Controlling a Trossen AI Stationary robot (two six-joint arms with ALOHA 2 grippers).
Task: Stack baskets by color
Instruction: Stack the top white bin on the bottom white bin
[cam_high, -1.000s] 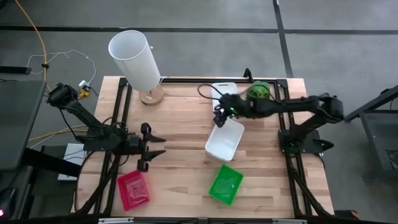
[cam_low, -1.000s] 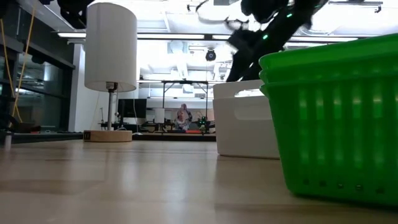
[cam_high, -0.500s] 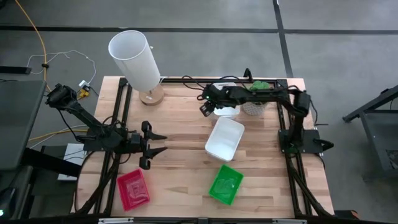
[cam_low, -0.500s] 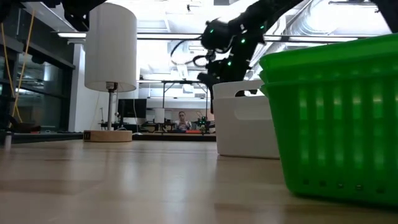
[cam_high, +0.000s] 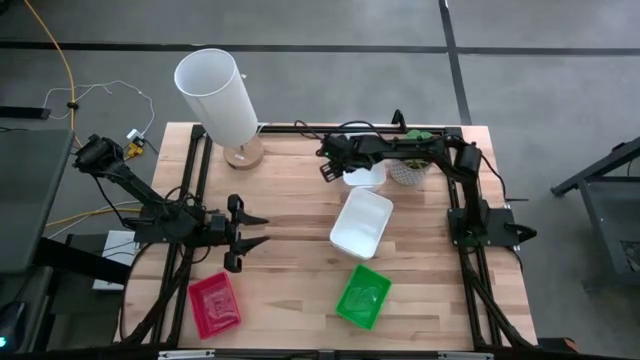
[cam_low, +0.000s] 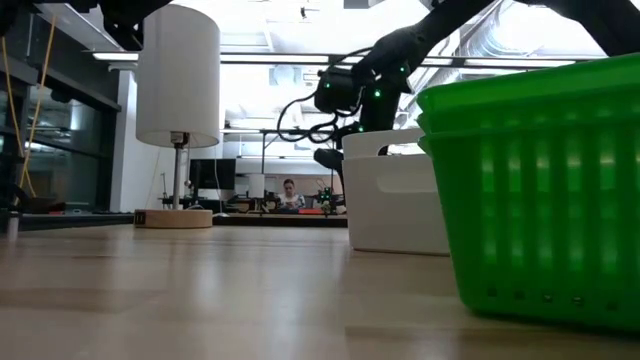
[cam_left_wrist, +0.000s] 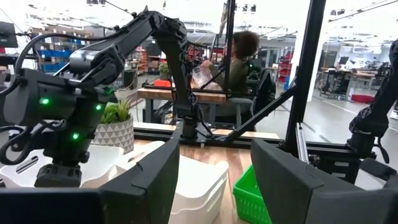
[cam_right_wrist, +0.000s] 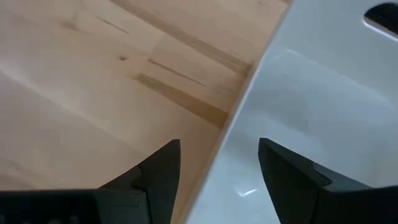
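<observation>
A lone white basket (cam_high: 366, 176) sits near the table's far edge. My right gripper (cam_right_wrist: 217, 168) is open above its left rim (cam_right_wrist: 239, 99), pointing steeply down. One finger is over the bare wood and the other over the basket's inside; neither touches it. A stack of white baskets (cam_high: 362, 222) sits mid-table, with green baskets (cam_high: 363, 295) near the front and a red basket (cam_high: 214, 304) at the front left. My left gripper (cam_high: 250, 234) waits open above the table's left side, pointing right.
A tall white cylinder on a wooden foot (cam_high: 217, 95) stands at the far left. A small potted plant (cam_high: 410, 158) is under my right arm, beside the lone white basket. Bare wood lies between the stacks and the left arm. A person (cam_left_wrist: 236, 56) sits beyond the table.
My right gripper has left the far end of the mid-table white stack. It has gone toward the table's far edge and a little left, sinking and tipping more steeply down, and is now over the lone white basket's left rim. No basket has moved.
</observation>
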